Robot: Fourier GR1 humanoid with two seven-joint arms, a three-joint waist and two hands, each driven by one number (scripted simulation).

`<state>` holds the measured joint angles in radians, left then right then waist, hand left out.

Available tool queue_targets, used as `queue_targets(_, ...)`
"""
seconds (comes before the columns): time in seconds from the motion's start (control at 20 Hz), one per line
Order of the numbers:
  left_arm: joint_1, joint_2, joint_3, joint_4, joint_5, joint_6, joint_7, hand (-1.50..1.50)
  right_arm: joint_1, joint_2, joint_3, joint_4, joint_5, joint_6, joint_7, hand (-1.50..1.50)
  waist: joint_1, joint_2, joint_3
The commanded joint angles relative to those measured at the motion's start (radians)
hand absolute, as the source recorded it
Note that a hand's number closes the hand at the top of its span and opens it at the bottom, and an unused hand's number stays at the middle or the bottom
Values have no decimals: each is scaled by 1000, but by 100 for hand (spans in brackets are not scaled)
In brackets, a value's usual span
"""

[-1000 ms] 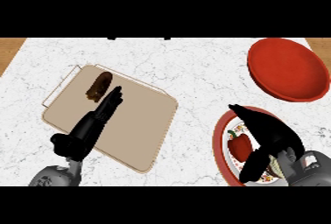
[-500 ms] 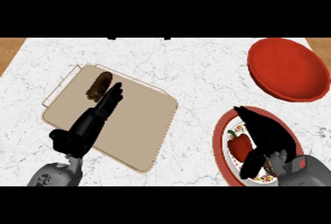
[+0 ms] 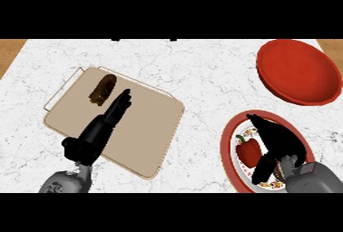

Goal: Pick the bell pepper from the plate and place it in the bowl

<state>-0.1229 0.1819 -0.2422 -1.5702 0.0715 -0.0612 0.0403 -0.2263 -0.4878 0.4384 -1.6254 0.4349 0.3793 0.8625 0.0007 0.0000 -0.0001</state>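
A red bell pepper (image 3: 248, 151) with a green stem lies on a red-rimmed patterned plate (image 3: 230, 140) at the lower right. My right hand (image 3: 279, 139) hovers over the plate just right of the pepper, fingers straight and pointing up-left, thumb (image 3: 263, 169) hanging down below the pepper; nothing is held. The red bowl (image 3: 298, 70) stands at the upper right. My left hand (image 3: 100, 128) lies open over the tan cutting board (image 3: 150, 127), fingers straight.
A dark brown oblong food item (image 3: 103, 89) lies on the cutting board's upper left, just left of my left fingertips. White marble counter (image 3: 201, 72) stretches between board, plate and bowl. A wooden strip shows at the far left edge.
My right hand has drawn down and slightly back over the plate, closer to the pepper. The left hand has barely shifted.
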Motion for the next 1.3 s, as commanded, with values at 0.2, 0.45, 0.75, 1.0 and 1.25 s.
queue_targets(0.2,65,-12,17,-117,-4,-41,66,0,-7,109,-63,171,109,-51,-178,150,8,0,1)
queue_targets(0.45,21,-59,28,-28,-50,-29,34,0,47,113,-34,54,229,-68,-205,150,-1,-1,0)
queue_targets(0.75,52,-48,74,49,-63,-91,-90,0,2,161,-102,72,269,-30,-227,150,-1,0,0)
queue_targets(1.0,-41,-74,81,-30,-60,-60,81,0,-183,276,-80,300,374,-92,-245,150,8,1,0)
queue_targets(1.25,-5,-98,30,3,-99,-63,8,0,-488,262,-156,589,428,-113,-297,150,27,6,0)
